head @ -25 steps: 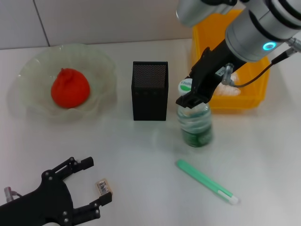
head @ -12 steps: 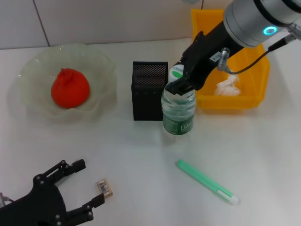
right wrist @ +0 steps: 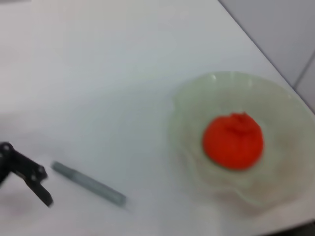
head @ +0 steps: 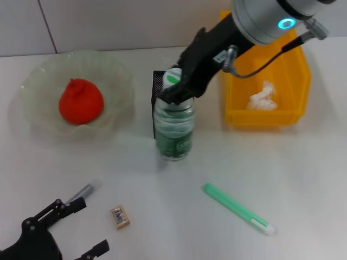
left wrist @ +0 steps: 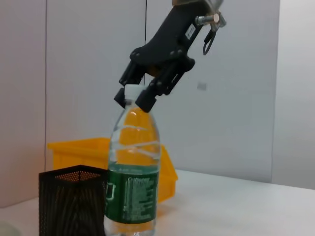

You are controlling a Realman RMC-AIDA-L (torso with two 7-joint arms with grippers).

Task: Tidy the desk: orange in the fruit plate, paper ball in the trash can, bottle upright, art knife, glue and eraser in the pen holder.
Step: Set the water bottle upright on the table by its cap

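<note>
Step in hand: bottle upright. The right claw (head: 174, 93) is clamped on the neck of the bottle (head: 174, 130), which stands vertical just in front of the pen holder (head: 158, 92); whether its base rests fully on the worktop (head: 303, 179) I cannot tell.
Done, by the look of it: orange (head: 80, 101) lies in the fruit plate (head: 116, 73), left of the pen holder; paper ball (head: 263, 96) sits in the trash can (head: 301, 81), right of it.
Left claw (head: 76, 227): fingers apart, low near the eraser (head: 120, 215), well in front of the pen holder.
Next move: probably move the bottle further left without letting go.
</note>
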